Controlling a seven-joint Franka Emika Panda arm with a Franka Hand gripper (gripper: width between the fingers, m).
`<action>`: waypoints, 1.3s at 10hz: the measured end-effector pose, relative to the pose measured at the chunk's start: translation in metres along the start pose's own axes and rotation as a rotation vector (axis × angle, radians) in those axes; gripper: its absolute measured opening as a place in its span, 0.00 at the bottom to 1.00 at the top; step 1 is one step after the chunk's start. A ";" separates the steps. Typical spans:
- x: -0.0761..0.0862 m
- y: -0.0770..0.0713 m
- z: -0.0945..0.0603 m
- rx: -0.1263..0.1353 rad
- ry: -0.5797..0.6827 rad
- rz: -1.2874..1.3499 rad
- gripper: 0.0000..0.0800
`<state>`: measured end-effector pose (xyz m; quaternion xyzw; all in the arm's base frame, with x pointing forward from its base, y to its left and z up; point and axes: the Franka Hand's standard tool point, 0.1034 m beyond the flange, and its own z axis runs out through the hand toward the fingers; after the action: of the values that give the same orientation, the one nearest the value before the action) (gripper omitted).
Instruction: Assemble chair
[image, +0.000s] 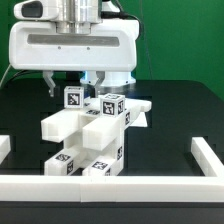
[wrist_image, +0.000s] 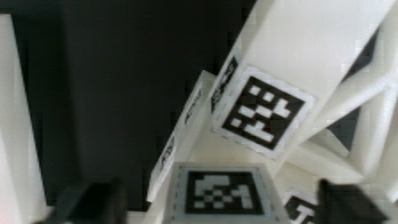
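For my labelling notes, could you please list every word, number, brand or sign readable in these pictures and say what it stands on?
Words, numbers, brands: none readable in either view.
Signs: only black-and-white square marker tags, patterns without letters or digits, on the white chair parts.
Wrist view: two such tags close up, one sharp, one blurred, both on white parts.
Exterior view: more tags on the low parts, too small to make out.

Arm vertical, wrist pointing down; hand (image: 78, 88) fingers apart, gripping nothing visible.
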<state>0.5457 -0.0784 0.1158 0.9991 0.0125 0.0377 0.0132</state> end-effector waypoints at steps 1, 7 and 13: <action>0.000 0.000 0.000 0.000 0.000 0.000 0.77; 0.010 0.011 -0.011 0.022 0.016 0.012 0.81; 0.006 -0.001 0.002 0.019 -0.009 0.048 0.70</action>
<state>0.5518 -0.0770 0.1144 0.9994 -0.0111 0.0335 0.0030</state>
